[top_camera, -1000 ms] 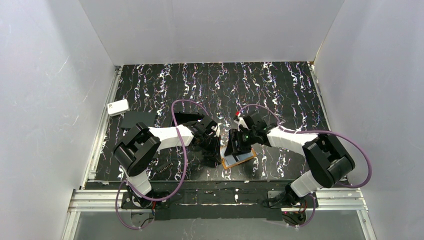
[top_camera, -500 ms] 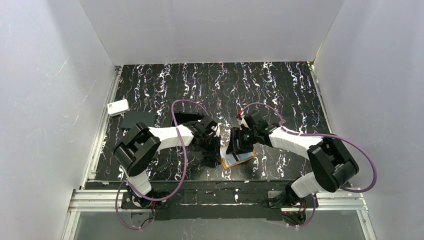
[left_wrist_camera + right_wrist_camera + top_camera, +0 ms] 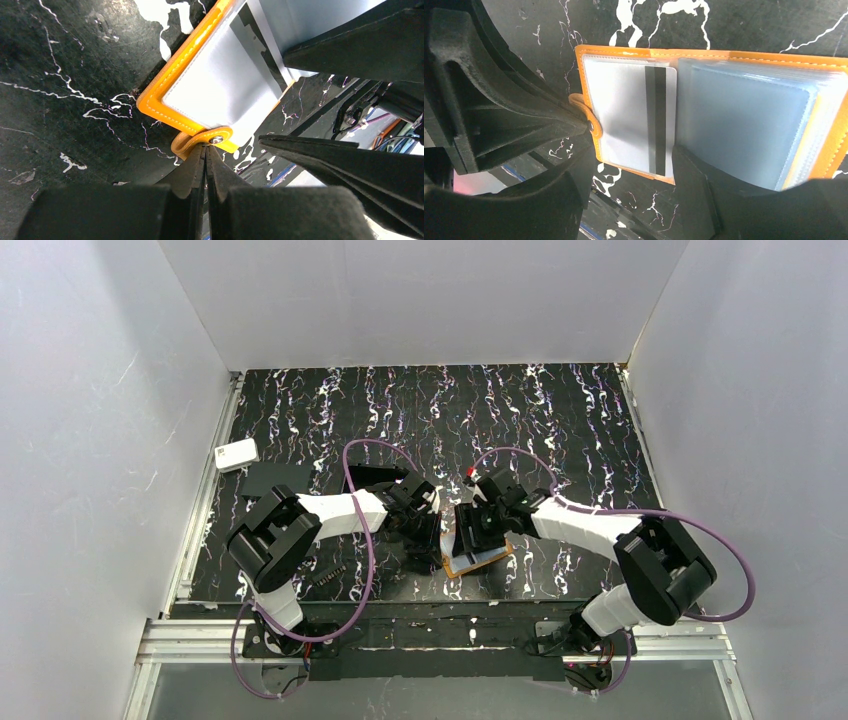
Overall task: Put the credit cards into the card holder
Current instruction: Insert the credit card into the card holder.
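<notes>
Orange leather-like card holder (image 3: 480, 560) is lying open midway along the near edge of the table (image 3: 400, 410). Left gripper (image 3: 205, 148) is pinching its tab (image 3: 200, 138); right gripper (image 3: 631, 160) is hanging spread above. Probably light, floppy, slick-pocketed: the tab is looking safest.

A black bench (image 3: 560, 410) veined with white carries a small white rounded box (image 3: 236, 454) at its left edge. A flat black rectangle (image 3: 277, 478) lies just beside it, and a dark spring-like piece (image 3: 325, 578) lies near the front.
</notes>
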{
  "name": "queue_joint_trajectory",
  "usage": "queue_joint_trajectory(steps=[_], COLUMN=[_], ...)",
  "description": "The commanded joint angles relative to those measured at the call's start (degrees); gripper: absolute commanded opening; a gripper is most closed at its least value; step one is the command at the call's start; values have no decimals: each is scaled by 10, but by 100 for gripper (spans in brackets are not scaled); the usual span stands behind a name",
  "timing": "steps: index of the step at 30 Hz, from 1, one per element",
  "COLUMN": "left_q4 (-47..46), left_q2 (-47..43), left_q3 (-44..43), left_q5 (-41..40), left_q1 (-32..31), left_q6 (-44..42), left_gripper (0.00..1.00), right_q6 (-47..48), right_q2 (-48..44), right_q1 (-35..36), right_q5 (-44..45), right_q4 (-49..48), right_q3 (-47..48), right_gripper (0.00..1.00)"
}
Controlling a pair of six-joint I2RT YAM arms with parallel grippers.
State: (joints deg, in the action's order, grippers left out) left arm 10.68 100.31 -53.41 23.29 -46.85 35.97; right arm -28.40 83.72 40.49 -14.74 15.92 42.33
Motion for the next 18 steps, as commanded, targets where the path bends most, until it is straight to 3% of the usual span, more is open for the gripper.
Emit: queue_joint_trajectory(steps=[1,9,18], left_q4=[36,40,93], left_q2=[4,0,-46], left_q3=[9,8,-23], left_q5=[-47,-49,-53], left_q1=[-1,-1,-1], left_q6=[-20,-21,-46], left_gripper=[0,0,0], right_q6=[10,-53,15], right_q2=[20,-1,-46], right_q1=[12,12,1], right_q5=[45,-95,-10], right_q4=[15,-123,2], right_q3=[-7,-40,31], right_gripper=[68,68,70])
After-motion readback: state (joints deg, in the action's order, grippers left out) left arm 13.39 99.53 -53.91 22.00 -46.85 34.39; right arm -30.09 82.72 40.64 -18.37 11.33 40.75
